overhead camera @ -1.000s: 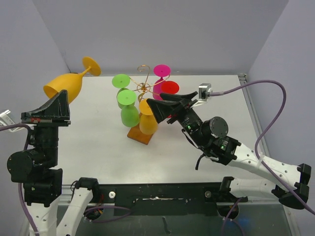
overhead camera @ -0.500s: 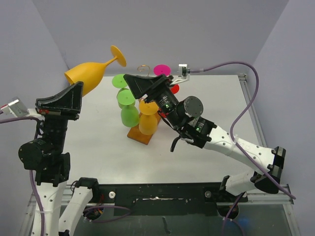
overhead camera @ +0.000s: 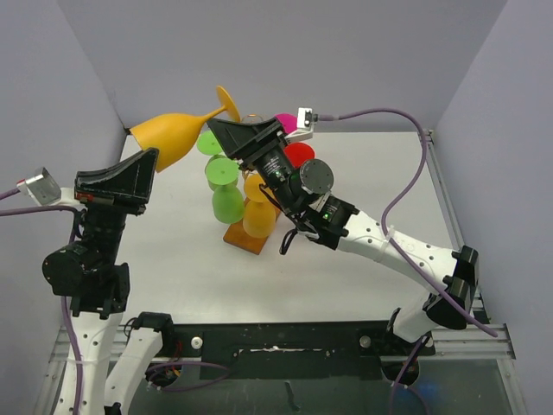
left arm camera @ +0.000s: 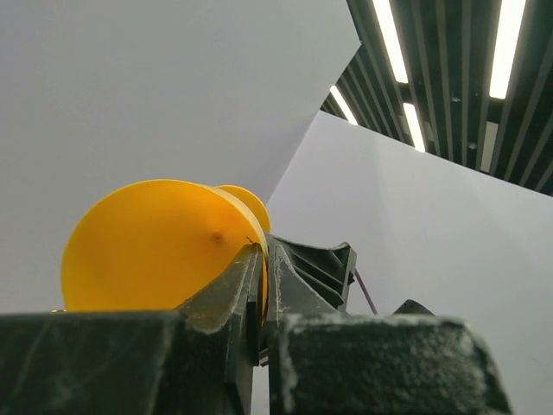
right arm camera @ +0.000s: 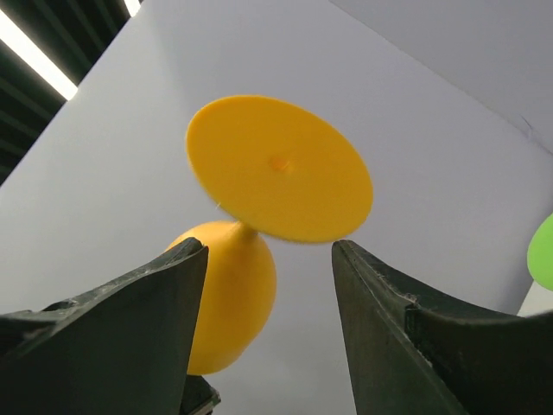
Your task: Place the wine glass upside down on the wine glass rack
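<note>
Left gripper (overhead camera: 149, 162), clenched on the yellow wine glass (overhead camera: 177, 131), has raised it to the released right gripper (overhead camera: 216, 127); handover likely.

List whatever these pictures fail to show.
- Wine glass rack: top view, its post and wire arms mostly behind the right arm and hanging glasses.
- Wine glass, lower part: left wrist view, behind the left fingers.
- Red glass: top view, partly behind the right arm.

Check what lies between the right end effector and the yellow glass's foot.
Nothing: the right wrist view shows the right end effector, open, facing the yellow glass's foot across bare air.
</note>
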Controlling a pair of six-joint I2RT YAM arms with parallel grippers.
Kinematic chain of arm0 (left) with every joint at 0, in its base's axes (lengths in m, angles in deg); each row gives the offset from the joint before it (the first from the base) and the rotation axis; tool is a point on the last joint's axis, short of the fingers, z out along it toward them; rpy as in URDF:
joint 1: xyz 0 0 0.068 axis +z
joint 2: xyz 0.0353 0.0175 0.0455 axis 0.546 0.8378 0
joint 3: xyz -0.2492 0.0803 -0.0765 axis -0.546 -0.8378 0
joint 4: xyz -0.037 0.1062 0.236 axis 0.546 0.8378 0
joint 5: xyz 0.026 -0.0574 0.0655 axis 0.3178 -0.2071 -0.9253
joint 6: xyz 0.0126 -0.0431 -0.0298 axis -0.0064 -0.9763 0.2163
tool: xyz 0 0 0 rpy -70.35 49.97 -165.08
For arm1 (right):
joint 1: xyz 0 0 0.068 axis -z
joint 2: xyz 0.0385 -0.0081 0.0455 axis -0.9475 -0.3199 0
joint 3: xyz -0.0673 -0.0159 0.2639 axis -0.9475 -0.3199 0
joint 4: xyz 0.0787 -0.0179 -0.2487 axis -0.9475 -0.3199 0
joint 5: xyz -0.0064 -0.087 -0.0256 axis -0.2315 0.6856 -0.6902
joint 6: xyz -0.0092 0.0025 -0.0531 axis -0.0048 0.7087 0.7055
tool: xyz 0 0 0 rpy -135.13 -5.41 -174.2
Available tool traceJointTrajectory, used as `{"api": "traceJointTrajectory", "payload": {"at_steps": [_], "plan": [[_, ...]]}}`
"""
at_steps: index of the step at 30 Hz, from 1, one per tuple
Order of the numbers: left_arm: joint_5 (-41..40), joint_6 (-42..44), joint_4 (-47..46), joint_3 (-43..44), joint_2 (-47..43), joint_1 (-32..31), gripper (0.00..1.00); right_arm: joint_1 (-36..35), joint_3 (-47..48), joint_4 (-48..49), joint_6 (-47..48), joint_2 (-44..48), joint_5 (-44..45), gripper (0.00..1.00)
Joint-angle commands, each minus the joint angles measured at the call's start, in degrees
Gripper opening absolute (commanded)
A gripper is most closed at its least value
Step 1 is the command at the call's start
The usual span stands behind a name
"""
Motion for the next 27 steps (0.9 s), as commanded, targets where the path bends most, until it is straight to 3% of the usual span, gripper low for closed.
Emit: {"api": "traceJointTrajectory", "payload": {"at_steps": [1,12,22,27], "plan": [[3.2,-2.9,-7.0,-0.7,-0.2,-0.3,0.00,1.6,3.6,3.7,-6.3,-0.3,-0.1,0.57],[5.7,-5.7,-9.1,-2.4,-0.1,-0.4,0.00,1.9,3.4,5.8,-7.7,-1.0,-0.2,0.40],[7.3,-6.4,-10.3,-5.0,-0.6,-0.4,0.00,2.0,3.8,8.8,-9.8,-2.8,-2.6,0.31],[7.9,-6.0,-10.1,-5.4,-1.2,-0.5,0.00,2.2,3.5,9.7,-8.8,-2.7,-3.2,0.14]]}}
